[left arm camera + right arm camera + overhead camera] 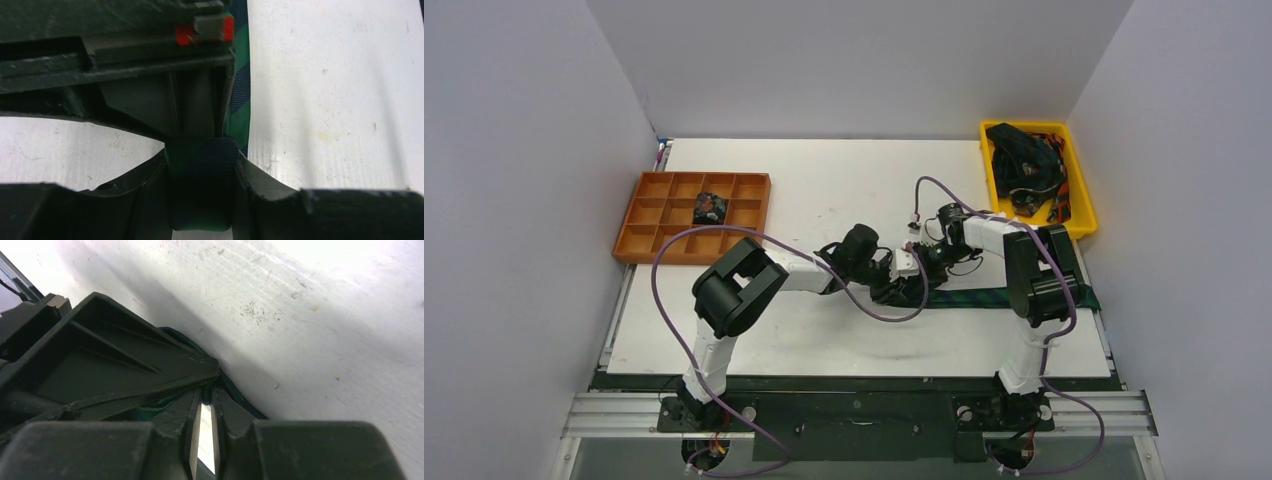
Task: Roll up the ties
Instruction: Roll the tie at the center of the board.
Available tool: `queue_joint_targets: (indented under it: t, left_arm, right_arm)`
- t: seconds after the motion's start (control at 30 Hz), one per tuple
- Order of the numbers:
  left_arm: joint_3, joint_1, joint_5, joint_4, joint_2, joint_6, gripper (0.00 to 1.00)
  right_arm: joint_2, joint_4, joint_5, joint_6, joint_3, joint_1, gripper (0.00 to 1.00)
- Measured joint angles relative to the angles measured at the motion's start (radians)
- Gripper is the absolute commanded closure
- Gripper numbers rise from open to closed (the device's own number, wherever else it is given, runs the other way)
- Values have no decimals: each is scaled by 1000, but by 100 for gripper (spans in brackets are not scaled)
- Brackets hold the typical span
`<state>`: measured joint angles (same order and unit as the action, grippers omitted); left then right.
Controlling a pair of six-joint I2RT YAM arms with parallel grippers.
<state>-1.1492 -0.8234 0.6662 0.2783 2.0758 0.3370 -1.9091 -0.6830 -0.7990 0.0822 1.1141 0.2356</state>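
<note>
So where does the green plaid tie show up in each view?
Top external: the green plaid tie lies flat right of centre, running under the right arm.
Left wrist: the tie sits bottom centre, between the fingers, with a strip continuing upward.
Right wrist: only a green sliver, lower left of centre.
Shared landmark: the white table.

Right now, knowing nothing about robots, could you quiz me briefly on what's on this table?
1. True or false: the orange tray holds just one rolled tie.
2. Where does the pile of loose ties sit? A: in the yellow bin. B: in the orange tray. C: on the table's near edge.
3. Fill in: the left tool is clamped on the end of a dark ___ plaid tie lying flat on the table.

Key: 1 true. 2 A. 3 green.
</note>
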Motion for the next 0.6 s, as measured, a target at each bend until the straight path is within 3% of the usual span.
queue_joint_targets:
  t: [0.1, 0.17, 0.37, 0.6]
  left_arm:
    - [14, -5, -18, -10, -16, 55, 76]
    - [22, -8, -27, -20, -27, 80, 76]
    - [21, -9, -37, -44, -34, 118, 75]
    - [19, -7, -41, -63, -38, 121, 74]
  right_arm:
    - [16, -11, -6, -8, 0, -18, 68]
    - [45, -15, -17, -3, 0, -41, 64]
    - [141, 22, -70, 59, 0, -24, 63]
    - [115, 35, -72, 76, -11, -1, 68]
